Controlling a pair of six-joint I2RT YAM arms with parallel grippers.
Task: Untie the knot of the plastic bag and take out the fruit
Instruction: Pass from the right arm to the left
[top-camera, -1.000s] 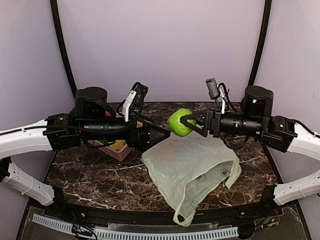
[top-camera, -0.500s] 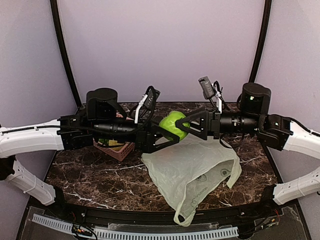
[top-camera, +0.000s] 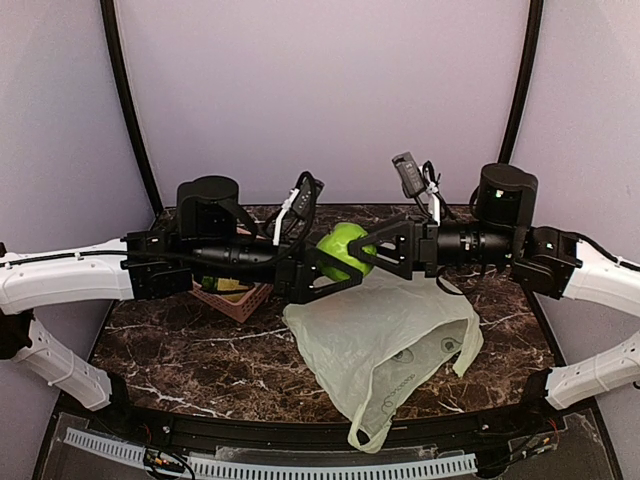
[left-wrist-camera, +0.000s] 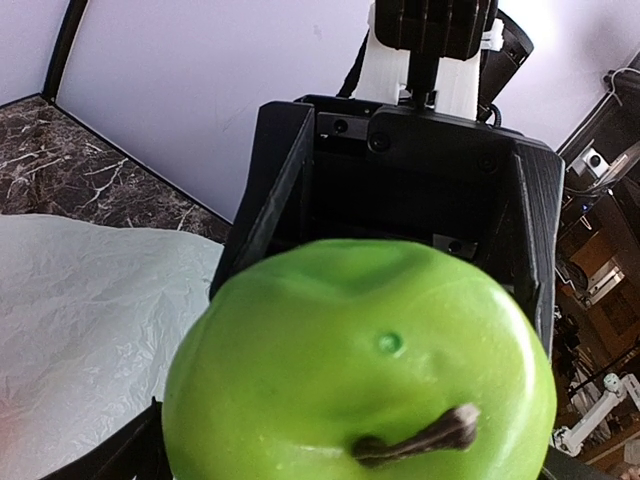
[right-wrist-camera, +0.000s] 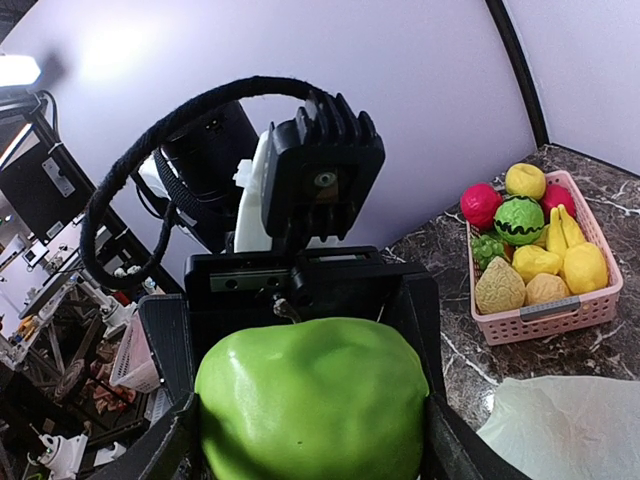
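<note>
A light green apple (top-camera: 338, 248), one of the fruit, hangs in the air above the back of the table. My right gripper (top-camera: 366, 252) is shut on it from the right, and its fingers (right-wrist-camera: 455, 450) press the apple's (right-wrist-camera: 310, 405) sides. My left gripper (top-camera: 342, 264) faces it from the left, open, with its jaws straddling the apple (left-wrist-camera: 360, 370) without clamping it. The stem points toward the left wrist camera. The pale plastic bag (top-camera: 385, 335) lies crumpled on the marble below, and its handles trail loose toward the front edge.
A pink basket (right-wrist-camera: 530, 322) with several toy fruits stands at the back left of the table, half hidden under my left arm (top-camera: 215, 255). The dark marble table (top-camera: 190, 350) ends at a black rail in front. Purple walls close in the back and sides.
My left arm has swung right and my right gripper has carried the apple left. The open left jaws now stand around the apple.
</note>
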